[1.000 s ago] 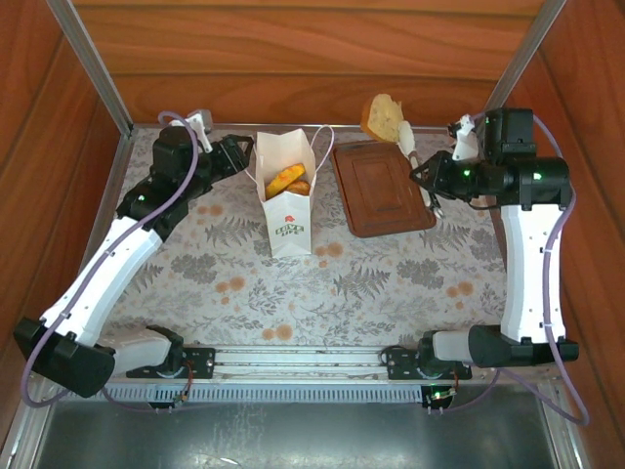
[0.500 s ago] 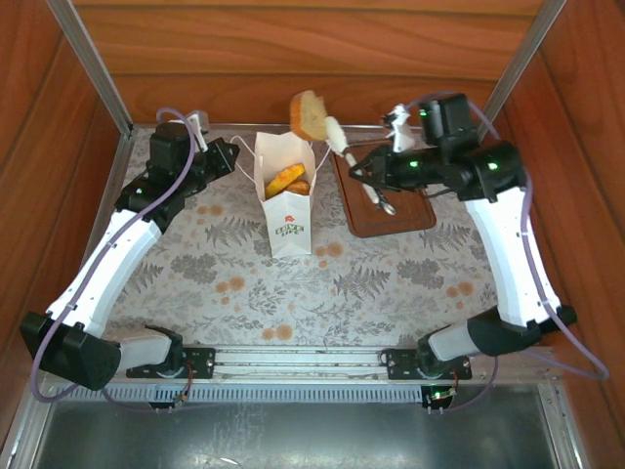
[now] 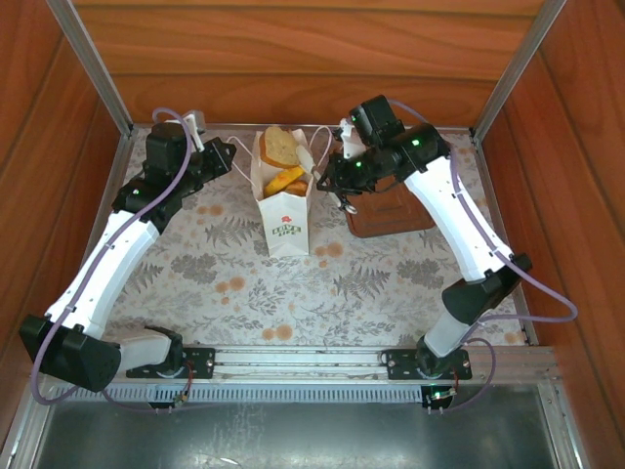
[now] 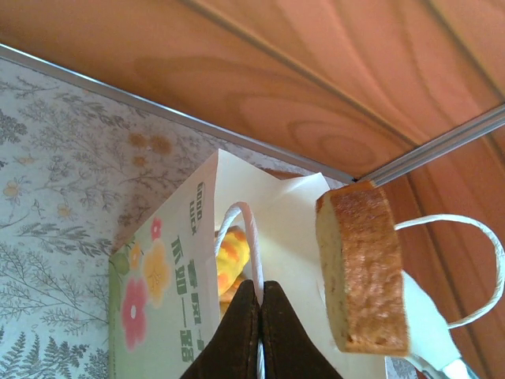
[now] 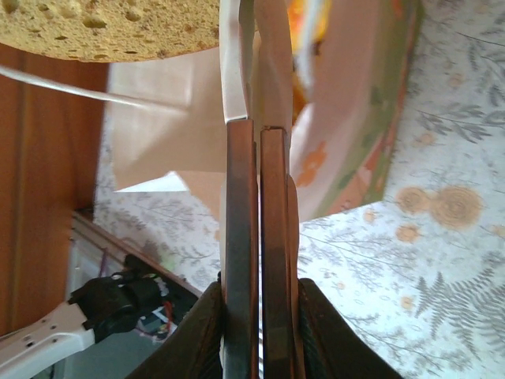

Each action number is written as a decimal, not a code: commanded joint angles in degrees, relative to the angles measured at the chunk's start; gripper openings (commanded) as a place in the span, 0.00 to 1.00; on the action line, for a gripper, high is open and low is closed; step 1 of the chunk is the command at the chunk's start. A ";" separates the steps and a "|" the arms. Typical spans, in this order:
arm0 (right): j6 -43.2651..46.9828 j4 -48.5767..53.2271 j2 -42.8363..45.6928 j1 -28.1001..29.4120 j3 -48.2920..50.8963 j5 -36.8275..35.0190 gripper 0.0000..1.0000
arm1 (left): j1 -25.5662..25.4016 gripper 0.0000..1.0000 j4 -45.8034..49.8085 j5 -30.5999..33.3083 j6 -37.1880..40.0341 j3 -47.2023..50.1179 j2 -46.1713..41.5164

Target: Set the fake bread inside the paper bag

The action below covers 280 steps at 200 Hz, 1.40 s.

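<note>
The white paper bag [image 3: 290,223] stands upright on the floral tabletop, its mouth open. Golden pastries [image 3: 285,181] lie inside it, also visible as pastries [image 4: 234,254]. My left gripper [image 3: 232,156] is shut on the bag's near cord handle [image 4: 246,237]. My right gripper [image 3: 335,178] is shut on a pair of tongs [image 5: 254,158]. The tongs pinch a square bread slice [image 3: 280,147] just over the bag's mouth. The slice [image 4: 363,268] hangs on edge beside the bag's inner wall. The slice [image 5: 110,28] has a porous crumb face.
A brown rectangular tray [image 3: 395,210] lies right of the bag, partly under the right arm. Wooden walls and metal rails close in the table at back and sides. The bag's far handle [image 4: 473,260] loops out to the right.
The right arm swung left, carrying the slice in the tongs from beyond the tray's far corner to over the bag's mouth. The left arm took hold of the handle.
</note>
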<state>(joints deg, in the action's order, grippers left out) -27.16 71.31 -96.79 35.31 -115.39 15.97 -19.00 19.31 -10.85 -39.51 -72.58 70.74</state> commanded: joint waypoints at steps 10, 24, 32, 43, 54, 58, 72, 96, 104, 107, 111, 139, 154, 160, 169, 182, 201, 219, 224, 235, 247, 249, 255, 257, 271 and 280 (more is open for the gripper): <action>2.11 4.35 -1.09 0.55 -2.51 -4.90 0.20 | 0.63 0.03 0.31 -0.75 0.79 0.29 -0.68; 2.54 5.28 -1.50 0.53 -2.97 -5.37 0.24 | 0.72 0.03 0.29 -0.75 0.83 0.24 -0.47; 2.65 5.75 -1.89 0.52 -3.37 -5.51 0.27 | 0.72 0.03 0.33 -0.90 0.83 0.14 -0.40; 2.81 5.99 -2.20 0.54 -3.60 -5.46 0.33 | 0.71 0.03 0.33 -0.90 0.84 0.06 -0.30; 2.83 5.73 -2.17 0.48 -3.79 -5.32 0.38 | 0.80 0.03 0.29 -1.01 0.83 -0.02 -0.21; 2.81 5.53 -2.16 0.47 -3.79 -5.26 0.39 | 0.82 0.03 0.29 -1.08 0.83 -0.02 -0.19; 2.81 4.56 -1.94 0.53 -3.59 -4.57 0.43 | 0.81 0.03 0.33 -1.15 0.80 -0.02 -0.29; 2.47 3.28 -1.56 0.47 -3.32 -3.23 0.44 | 0.81 0.06 0.33 -1.44 0.45 -0.09 -0.33; 2.42 2.91 -1.35 0.55 -3.35 -3.06 0.44 | 0.81 0.10 0.30 -1.48 0.33 -0.11 -0.41; 2.33 2.60 -1.26 0.49 -3.42 -2.98 0.44 | 0.81 0.13 0.29 -1.58 0.31 -0.10 -0.39; 2.37 2.32 -1.09 0.57 -3.46 -2.76 0.44 | 0.81 0.16 0.33 -1.71 0.26 -0.16 -0.43; 2.37 0.89 0.63 0.53 -5.77 -0.85 0.43 | 0.76 0.30 0.36 -2.49 -0.28 -0.20 -1.06; 2.42 -0.01 1.17 0.47 -7.30 1.04 0.42 | 0.81 0.40 0.29 -2.58 -0.56 -0.11 -1.71; 2.46 -0.32 3.00 0.46 -8.17 1.70 0.42 | 0.79 0.44 0.29 -2.67 -0.64 -0.03 -2.04; 2.46 -0.83 3.97 0.47 -9.19 2.67 0.42 | 0.85 0.50 0.33 -2.66 -0.74 -0.02 -2.80; 2.52 -1.47 5.50 0.30 -10.64 3.29 0.42 | 0.90 0.56 0.30 -2.52 -0.74 0.11 -3.84; 2.48 -2.92 8.41 -0.49 -11.69 3.64 0.42 | 1.24 0.65 0.29 -1.45 -0.87 0.65 -5.97; 2.20 -4.19 12.25 -1.98 -11.01 1.03 0.42 | 1.42 0.73 0.29 1.16 -0.42 2.04 -8.81; 2.20 -4.38 13.35 -2.43 -10.39 -0.40 0.42 | 1.42 0.75 0.31 2.19 -0.12 2.55 -9.59; 2.41 -4.51 16.01 -3.52 -8.32 -4.59 0.42 | 1.56 0.79 0.29 4.88 0.71 3.99 -11.53; 2.70 -4.59 19.02 -4.70 -4.83 -10.10 0.42 | 1.60 0.83 0.31 8.28 1.37 6.00 -13.70; 2.76 -4.53 19.47 -4.92 -4.20 -11.12 0.42 | 1.60 0.83 0.29 8.87 1.50 6.45 -14.09; 2.93 -4.51 20.94 -5.55 -1.84 -13.93 0.41 | 1.65 0.84 0.37 10.84 1.98 7.61 -15.14; 3.02 -4.50 21.59 -5.81 -0.73 -15.36 0.42 | 1.66 0.85 0.38 11.33 2.15 7.99 -15.42; 3.31 -5.13 24.63 -7.17 5.24 -20.62 0.42 | 1.78 0.87 0.55 15.96 3.14 11.17 -17.85; 3.53 -6.01 26.48 -7.97 9.81 -23.75 0.42 | 1.88 0.88 0.79 19.20 3.29 13.41 -19.34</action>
<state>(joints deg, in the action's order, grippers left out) -24.73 67.00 -72.71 29.30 -114.45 5.02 -17.78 19.18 -2.13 -38.65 -63.68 54.33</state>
